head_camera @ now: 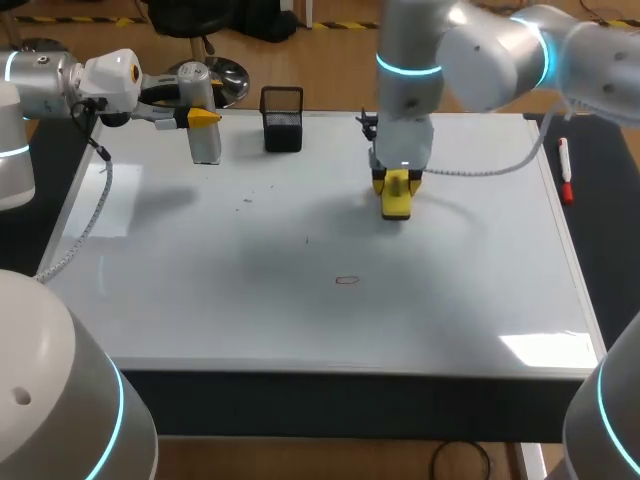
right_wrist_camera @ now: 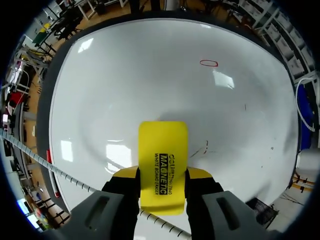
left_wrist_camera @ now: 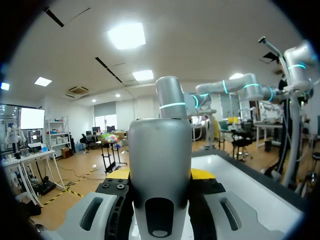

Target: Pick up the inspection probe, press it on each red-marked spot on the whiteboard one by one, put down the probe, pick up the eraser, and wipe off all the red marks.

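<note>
A grey cylindrical probe (head_camera: 205,135) hangs upright in the air above the far left of the whiteboard (head_camera: 220,300), and my left gripper (head_camera: 197,117) is shut on it. In the left wrist view the probe (left_wrist_camera: 160,165) fills the space between the fingers of the left gripper (left_wrist_camera: 160,176). My right gripper (head_camera: 397,182) is shut on a yellow eraser (head_camera: 397,197) over the board's far middle. In the right wrist view the eraser (right_wrist_camera: 162,162) sticks out beyond the right gripper (right_wrist_camera: 162,175). One small red oval mark (head_camera: 347,280) lies near the board's middle, ahead of the eraser (right_wrist_camera: 208,63).
A black mesh holder (head_camera: 282,118) stands at the board's far edge between the two grippers. A red marker (head_camera: 566,172) lies off the board's right side. Faint thin scratches (head_camera: 247,200) show on the board near the probe.
</note>
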Robot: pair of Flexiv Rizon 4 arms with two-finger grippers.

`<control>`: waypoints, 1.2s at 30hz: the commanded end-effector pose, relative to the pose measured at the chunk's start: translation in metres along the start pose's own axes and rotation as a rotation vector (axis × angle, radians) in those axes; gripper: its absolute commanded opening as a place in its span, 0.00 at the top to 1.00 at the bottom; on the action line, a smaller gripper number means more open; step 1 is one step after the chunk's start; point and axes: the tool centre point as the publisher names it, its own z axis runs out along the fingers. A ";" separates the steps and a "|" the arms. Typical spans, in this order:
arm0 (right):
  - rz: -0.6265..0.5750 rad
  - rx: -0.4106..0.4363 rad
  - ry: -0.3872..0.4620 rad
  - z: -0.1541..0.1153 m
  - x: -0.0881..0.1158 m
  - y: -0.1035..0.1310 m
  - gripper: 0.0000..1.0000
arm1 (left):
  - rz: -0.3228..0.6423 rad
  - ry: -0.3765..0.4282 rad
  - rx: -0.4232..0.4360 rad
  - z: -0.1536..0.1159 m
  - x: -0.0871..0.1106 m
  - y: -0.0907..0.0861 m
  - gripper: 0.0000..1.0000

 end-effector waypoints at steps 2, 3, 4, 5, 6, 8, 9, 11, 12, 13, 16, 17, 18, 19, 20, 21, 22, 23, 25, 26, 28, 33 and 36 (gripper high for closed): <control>0.007 0.035 0.000 -0.015 0.020 0.007 1.00 | 0.002 -0.006 -0.002 0.001 0.002 -0.002 1.00; 0.010 0.035 0.000 -0.015 0.022 0.006 1.00 | 0.002 -0.006 -0.002 0.001 0.002 -0.002 1.00; 0.017 0.034 -0.006 -0.014 0.024 0.005 1.00 | 0.002 -0.006 -0.002 0.001 0.002 -0.002 1.00; 0.023 0.038 -0.038 -0.015 0.025 0.004 1.00 | 0.002 -0.006 -0.002 0.001 0.002 -0.002 1.00; 0.032 0.034 -0.047 -0.016 0.028 0.004 1.00 | 0.002 -0.006 -0.002 0.001 0.002 -0.002 1.00; 0.056 0.035 -0.039 -0.016 0.036 -0.002 1.00 | 0.002 -0.006 -0.002 0.001 0.002 -0.002 1.00; 0.065 0.034 -0.036 -0.016 0.041 -0.005 1.00 | 0.002 -0.006 -0.002 0.001 0.002 -0.002 1.00; 0.085 0.034 -0.025 -0.018 0.051 -0.012 1.00 | 0.002 -0.006 -0.002 0.001 0.002 -0.002 1.00; 0.094 0.033 -0.019 -0.019 0.055 -0.015 1.00 | 0.002 -0.006 -0.002 0.001 0.002 -0.002 1.00; 0.096 0.033 -0.018 -0.020 0.060 -0.018 1.00 | 0.002 -0.006 -0.002 0.001 0.002 -0.002 1.00; 0.126 0.033 -0.005 -0.022 0.074 -0.030 1.00 | 0.002 -0.006 -0.002 0.001 0.002 -0.002 1.00; 0.137 0.030 -0.002 -0.023 0.080 -0.034 1.00 | 0.002 -0.006 -0.002 0.001 0.002 -0.002 1.00; 0.143 0.027 0.000 -0.023 0.084 -0.037 1.00 | 0.002 -0.006 -0.002 0.001 0.002 -0.002 1.00; 0.158 0.026 0.004 -0.024 0.089 -0.041 1.00 | 0.002 -0.006 -0.002 0.001 0.002 -0.002 1.00; 0.164 0.024 0.006 -0.025 0.094 -0.045 1.00 | 0.002 -0.006 -0.002 0.001 0.002 -0.002 1.00; 0.175 0.020 0.006 -0.025 0.098 -0.048 1.00 | 0.002 -0.006 -0.002 0.001 0.002 -0.002 1.00; 0.191 0.020 0.008 -0.025 0.103 -0.052 1.00 | 0.002 -0.006 -0.002 0.001 0.002 -0.002 1.00; 0.205 0.015 0.007 -0.025 0.108 -0.057 1.00 | 0.002 -0.006 -0.002 0.001 0.002 -0.002 1.00; 0.233 0.012 0.009 -0.025 0.117 -0.066 1.00 | 0.002 -0.006 -0.002 0.001 0.002 -0.002 1.00; 0.242 0.009 0.007 -0.026 0.121 -0.070 1.00 | 0.002 -0.006 -0.002 0.001 0.002 -0.002 1.00; 0.263 0.008 0.005 -0.027 0.128 -0.078 1.00 | 0.002 -0.006 -0.002 0.001 0.002 -0.002 1.00; 0.291 0.010 0.003 -0.029 0.140 -0.095 1.00 | 0.002 -0.006 -0.002 0.001 0.002 -0.002 1.00; 0.310 0.006 0.006 -0.028 0.147 -0.104 1.00 | 0.002 -0.006 -0.002 0.001 0.002 -0.002 1.00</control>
